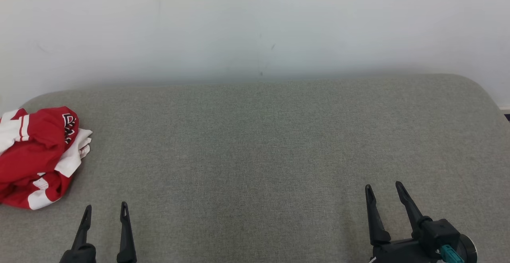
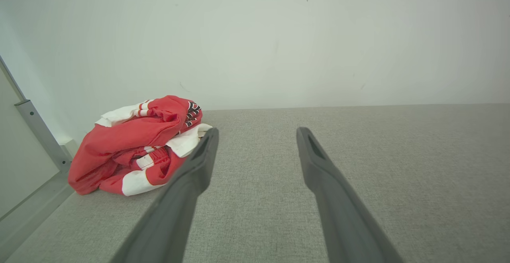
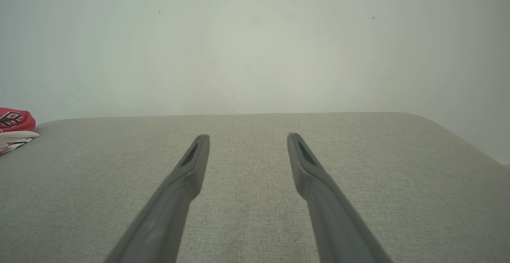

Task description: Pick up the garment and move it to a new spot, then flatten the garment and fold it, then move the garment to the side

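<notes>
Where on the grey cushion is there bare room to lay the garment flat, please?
The grey cushion is bare across its middle and right: from the garment at the left end to the right corner, between the wall and the left pincer and right pincer. Only the left end is crowded.

We see the right gripper (image 3: 248,136), fingers spread and empty, over the grey worktop (image 3: 378,163). The red-and-white garment (image 3: 14,124) lies well apart at the view's left edge.
</notes>
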`<state>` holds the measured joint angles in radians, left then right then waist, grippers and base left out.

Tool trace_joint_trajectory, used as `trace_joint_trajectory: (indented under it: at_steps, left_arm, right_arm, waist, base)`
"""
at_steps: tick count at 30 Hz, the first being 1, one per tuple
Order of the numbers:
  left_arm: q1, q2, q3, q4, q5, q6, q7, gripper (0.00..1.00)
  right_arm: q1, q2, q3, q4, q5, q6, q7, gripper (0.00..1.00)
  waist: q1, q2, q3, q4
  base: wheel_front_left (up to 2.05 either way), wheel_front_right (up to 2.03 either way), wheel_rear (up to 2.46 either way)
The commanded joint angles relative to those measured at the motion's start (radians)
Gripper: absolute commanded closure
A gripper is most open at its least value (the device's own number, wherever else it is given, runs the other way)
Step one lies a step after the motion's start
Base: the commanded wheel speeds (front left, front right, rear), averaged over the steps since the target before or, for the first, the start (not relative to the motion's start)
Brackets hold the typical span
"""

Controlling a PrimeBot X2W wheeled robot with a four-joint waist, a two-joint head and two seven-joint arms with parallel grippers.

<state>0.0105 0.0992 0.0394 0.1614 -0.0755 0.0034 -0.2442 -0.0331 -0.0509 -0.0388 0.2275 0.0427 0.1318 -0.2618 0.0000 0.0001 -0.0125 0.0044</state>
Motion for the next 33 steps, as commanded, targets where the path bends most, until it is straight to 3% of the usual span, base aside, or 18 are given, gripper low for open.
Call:
trace_joint_trajectory:
  at_steps: [1,33]
  left_arm:
    - [0.009,0.002,0.001,-0.005,-0.008,0.005,0.001,0.00]
    - [0.030,0.021,-0.018,-0.040,-0.055,0.013,0.053,0.00]
  right_arm:
    - [-0.008,0.001,0.002,0.002,0.005,-0.002,-0.005,0.00]
    - [-0.002,0.001,0.003,0.024,0.014,-0.002,-0.005,0.00]
  waist:
    - [0.0000,-0.0001,0.000,0.000]
    - [0.0000,-0.0001,-0.004,0.036]
  base:
    - [0.00,0.00,0.00]
    - [0.00,0.00,0.00]
